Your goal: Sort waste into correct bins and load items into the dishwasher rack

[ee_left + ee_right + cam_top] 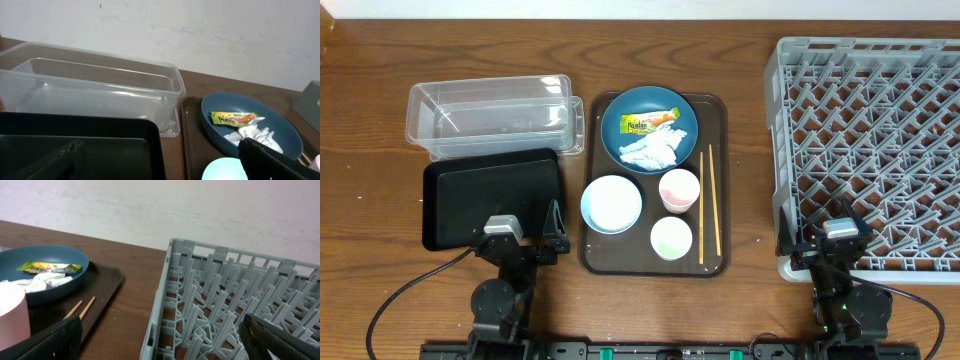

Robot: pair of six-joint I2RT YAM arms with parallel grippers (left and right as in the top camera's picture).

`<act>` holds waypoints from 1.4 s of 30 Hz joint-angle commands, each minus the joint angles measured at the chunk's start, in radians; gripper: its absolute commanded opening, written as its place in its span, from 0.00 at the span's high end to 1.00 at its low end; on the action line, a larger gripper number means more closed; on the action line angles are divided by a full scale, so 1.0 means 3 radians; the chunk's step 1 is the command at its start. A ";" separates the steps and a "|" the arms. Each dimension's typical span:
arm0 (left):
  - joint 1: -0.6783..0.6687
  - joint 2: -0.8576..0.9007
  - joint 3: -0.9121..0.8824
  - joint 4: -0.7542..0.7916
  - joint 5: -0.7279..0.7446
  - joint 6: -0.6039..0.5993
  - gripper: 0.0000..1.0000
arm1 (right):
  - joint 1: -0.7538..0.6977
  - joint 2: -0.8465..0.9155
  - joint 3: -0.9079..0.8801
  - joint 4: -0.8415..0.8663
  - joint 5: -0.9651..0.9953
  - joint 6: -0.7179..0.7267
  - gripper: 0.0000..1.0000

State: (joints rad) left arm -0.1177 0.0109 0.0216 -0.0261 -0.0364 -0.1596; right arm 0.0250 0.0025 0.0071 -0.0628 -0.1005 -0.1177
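Observation:
The blue plate (pixel 620 120) holds the snack wrapper (pixel 652 122) and the crumpled tissue (pixel 655 150). I cannot make out any rice grains. The light-blue bowl (pixel 611 203), pink cup (pixel 679 189), pale-green cup (pixel 671 237) and chopsticks (pixel 710 200) lie on the brown serving tray (pixel 715 110). The clear tub (pixel 490 115) and black tray (pixel 490 200) sit to the left, and the grey rack (pixel 870 150) to the right. My left gripper (pixel 162 167) is open and empty over the black tray's near edge. My right gripper (pixel 165 342) is open and empty at the rack's near left corner.
The brown serving tray lies between the bins and the rack. A strip of bare wooden table (pixel 750 180) separates it from the rack. Both arm bases stand at the front edge.

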 commanded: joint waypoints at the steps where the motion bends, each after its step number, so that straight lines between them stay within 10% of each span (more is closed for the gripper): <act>1: 0.0020 -0.0023 -0.0058 -0.0135 -0.0056 0.0020 0.00 | 0.0023 0.0009 -0.0005 -0.0011 0.0010 -0.0036 0.01; 42: 0.0020 -0.0023 -0.0058 -0.0135 0.0000 -0.0003 0.00 | 0.0022 0.0009 -0.0005 0.0200 0.0112 0.0150 0.01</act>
State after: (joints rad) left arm -0.1177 0.0109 0.0216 -0.0261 -0.0326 -0.1596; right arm 0.0250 0.0048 0.0071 -0.0090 -0.0521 -0.1295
